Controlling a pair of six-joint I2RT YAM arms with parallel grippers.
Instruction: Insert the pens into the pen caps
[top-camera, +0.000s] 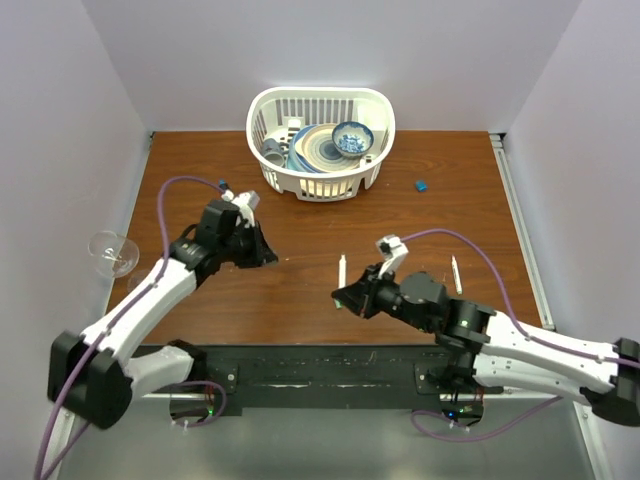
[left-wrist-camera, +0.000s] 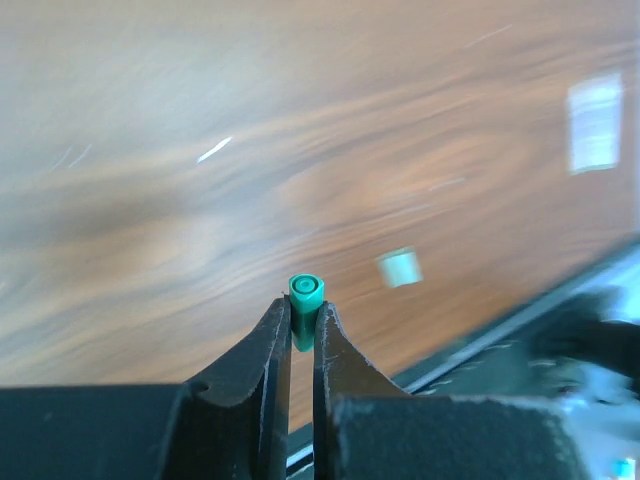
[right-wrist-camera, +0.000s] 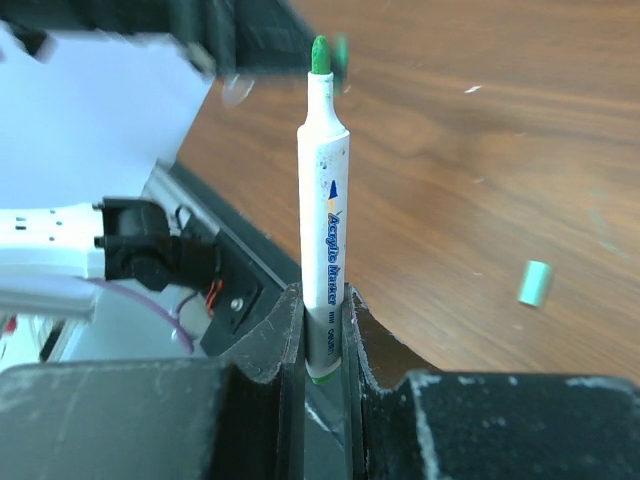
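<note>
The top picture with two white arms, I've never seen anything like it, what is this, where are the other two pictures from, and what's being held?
These are two robot arms bolted to a wooden table. The top picture looks down from above and behind them; the other two come from a camera on each wrist, looking along its fingers. The left gripper pinches a small green pen cap. The right gripper holds a white acrylic marker by its tail end, its green tip bare. On the table are a second white pen, another green cap, and a white basket of dishes at the far edge.
</note>
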